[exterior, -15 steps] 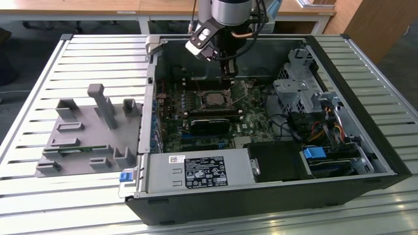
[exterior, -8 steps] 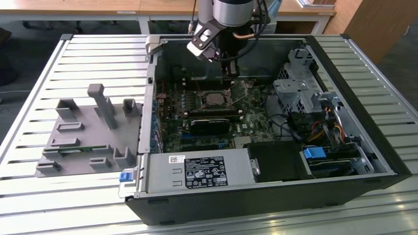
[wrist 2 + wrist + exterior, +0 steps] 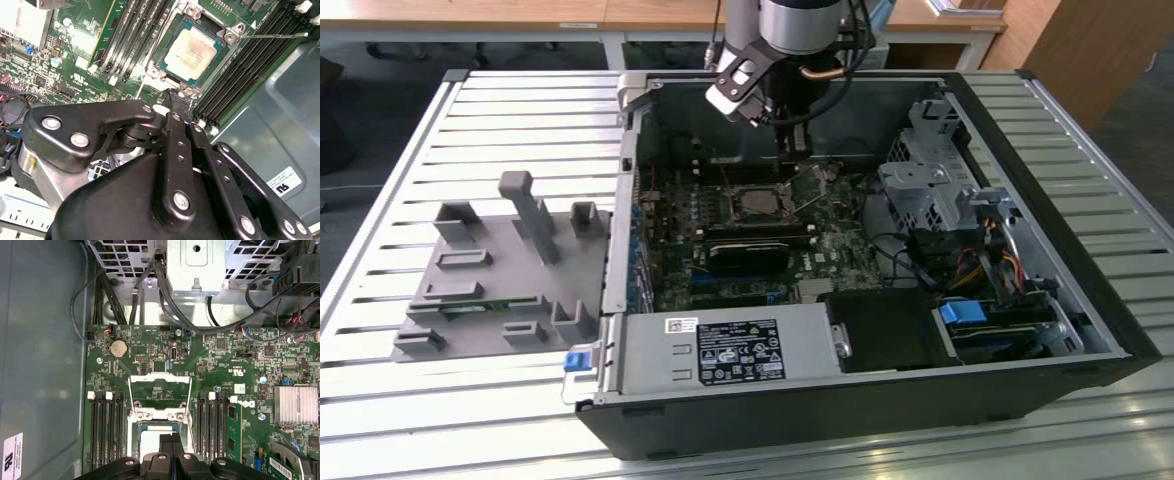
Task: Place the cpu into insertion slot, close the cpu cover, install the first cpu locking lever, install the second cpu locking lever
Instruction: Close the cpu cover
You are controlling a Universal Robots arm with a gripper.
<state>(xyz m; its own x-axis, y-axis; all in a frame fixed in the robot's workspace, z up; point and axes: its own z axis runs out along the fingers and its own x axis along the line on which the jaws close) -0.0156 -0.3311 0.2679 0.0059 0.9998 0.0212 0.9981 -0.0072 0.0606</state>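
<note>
The cpu (image 3: 192, 49), a dull silver square with a green edge, lies in the insertion slot (image 3: 165, 55) on the motherboard; in the exterior view it is the cpu (image 3: 758, 203) in the middle of the open case. The cpu cover (image 3: 160, 377) is a thin silver frame raised beyond the slot, with board showing through its window. A thin lever rod (image 3: 272, 35) sticks out sideways from the slot's corner. My gripper (image 3: 171, 452) is shut with nothing between its fingers. Its fingertips (image 3: 180, 99) hang just over the near edge of the slot.
Black memory slots (image 3: 105, 425) flank the slot on both sides. A finned heatsink (image 3: 295, 405), black cables (image 3: 165, 295) and a drive cage (image 3: 927, 180) crowd the case. A power supply (image 3: 720, 350) sits at the front. A grey fixture (image 3: 494, 270) rests on the slatted table.
</note>
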